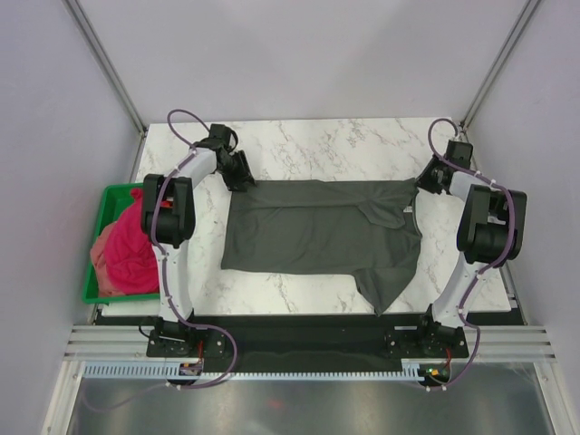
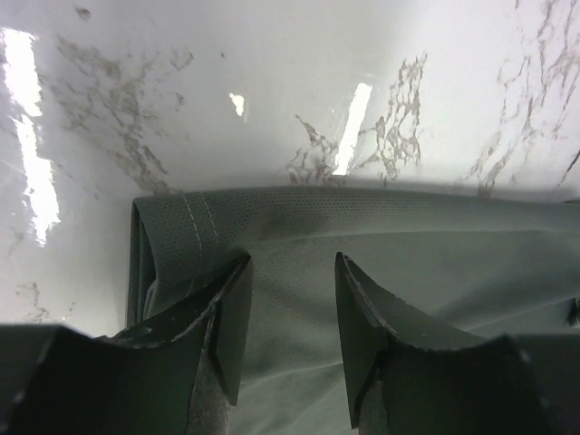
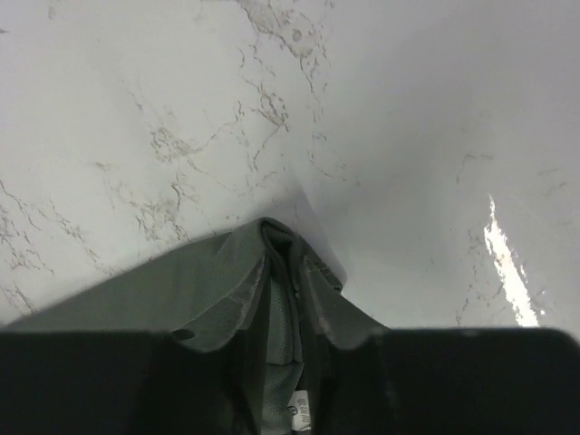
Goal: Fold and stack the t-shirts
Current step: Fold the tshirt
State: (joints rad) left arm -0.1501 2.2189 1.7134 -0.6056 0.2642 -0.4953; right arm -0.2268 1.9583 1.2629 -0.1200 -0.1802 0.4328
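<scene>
Marble table (image 1: 317, 145), charcoal t-shirt (image 1: 308, 227) spread out. Left gripper (image 2: 292, 263) has jaws apart over the hem; bunched cloth hides the right gripper (image 3: 281, 240) tips, grip unclear.

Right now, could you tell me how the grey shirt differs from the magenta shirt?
The grey shirt lies spread out on the table; the magenta shirt is bunched up in the green bin. The grey shirt is dark and dull; the magenta shirt is bright. Both are soft cloth shirts.
</scene>
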